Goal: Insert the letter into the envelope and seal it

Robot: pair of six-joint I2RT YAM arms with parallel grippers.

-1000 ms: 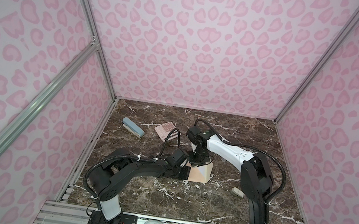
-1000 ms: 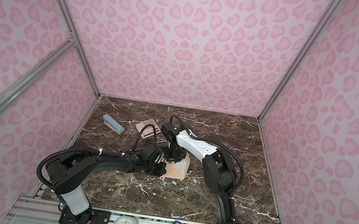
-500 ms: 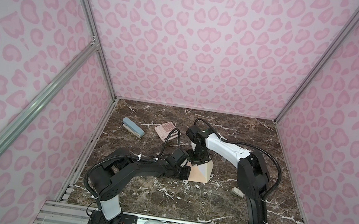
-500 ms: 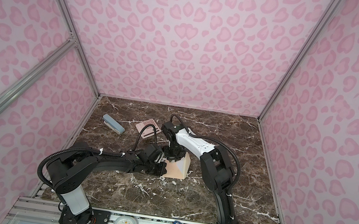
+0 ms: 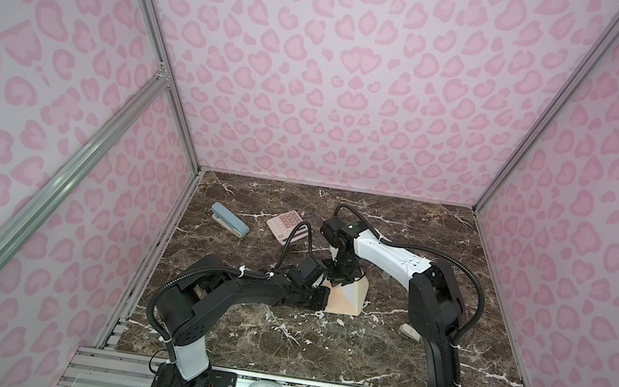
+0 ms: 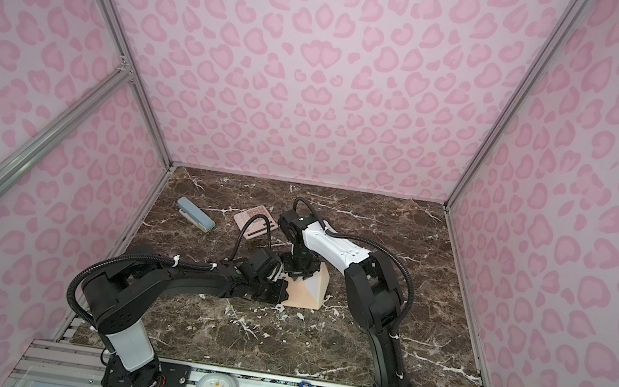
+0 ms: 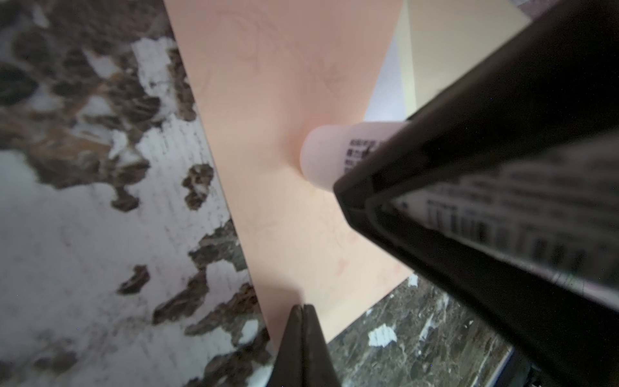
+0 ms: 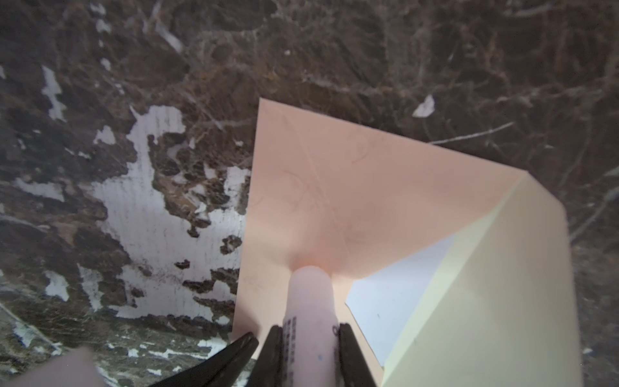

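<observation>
– While the right tool (image 8: 308,338) is pinching a glue stick (image 8: 310,295), where is the tip sitting?
– It is pressing on the envelope's (image 8: 318,187) peach face, just beside the opening, where the letter (image 8: 392,291) is showing white inside. The cream flap (image 8: 485,301) is standing open past that opening, on the right arm's side, so that arm is nearer.
– And the left tool (image 7: 303,321)?
– Pressed together, holding nothing, it is sitting at the envelope's edge. All is lying on a dark marbled desk (image 8: 301,50) inside pink spotted walls (image 5: 338,81).
</observation>
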